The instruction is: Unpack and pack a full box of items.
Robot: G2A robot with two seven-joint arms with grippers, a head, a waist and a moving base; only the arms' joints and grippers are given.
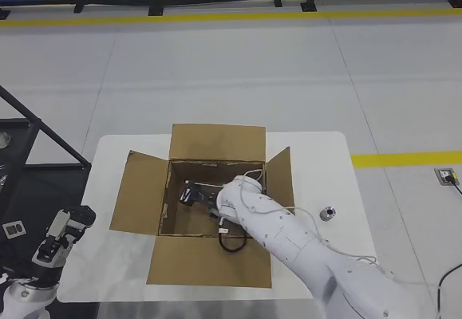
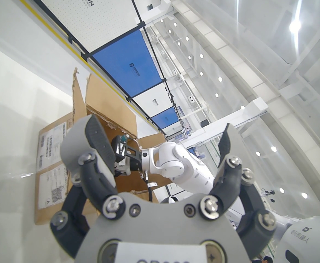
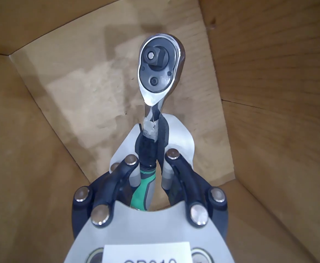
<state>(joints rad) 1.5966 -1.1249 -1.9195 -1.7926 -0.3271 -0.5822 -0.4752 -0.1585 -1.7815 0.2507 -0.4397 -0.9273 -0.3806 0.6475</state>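
Bright, even overhead light.
Round white ceiling lamps (image 2: 294, 25) are seen flaring in the left wrist view, where straight roof lines are bent near the edges. Glare is thrown off the chrome head of the green-handled ratchet wrench (image 3: 160, 66); a soft shadow is cast behind it inside the dimmer brown cardboard box (image 3: 272, 83).

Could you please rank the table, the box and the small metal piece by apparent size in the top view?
1. table
2. box, flaps spread open
3. small metal piece, beside the box
The differences are plain, so none tie.
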